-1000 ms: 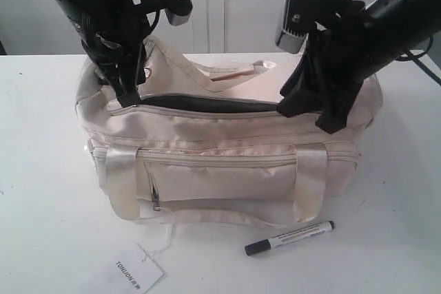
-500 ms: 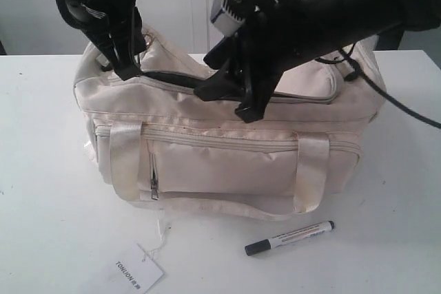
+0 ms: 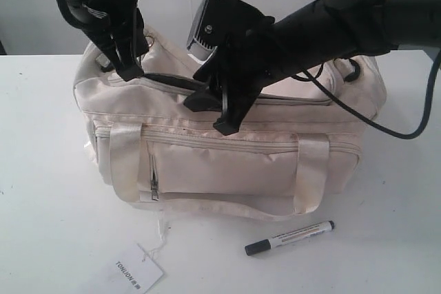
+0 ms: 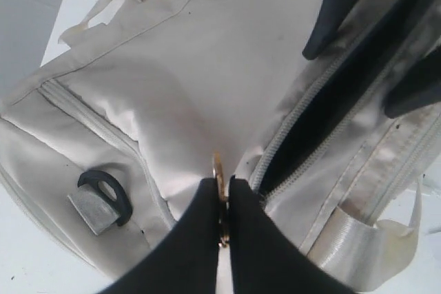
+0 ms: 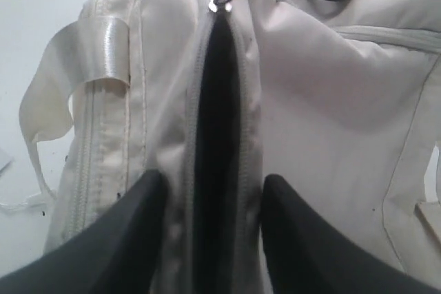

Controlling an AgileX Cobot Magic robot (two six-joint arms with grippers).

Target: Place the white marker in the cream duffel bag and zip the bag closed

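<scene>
Black arms (image 3: 331,18), black right tool (image 3: 209,116), trailing cable (image 3: 406,136)

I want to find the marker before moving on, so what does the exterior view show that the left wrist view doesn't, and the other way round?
Only the exterior view: the marker lying on the table in front of the cream bag, and the paper tag beside it. Only the left wrist view: the gold zipper pull pinched in the closed left end effector. Both: the bag itself, with its top zipper partly open on a dark lining.
</scene>
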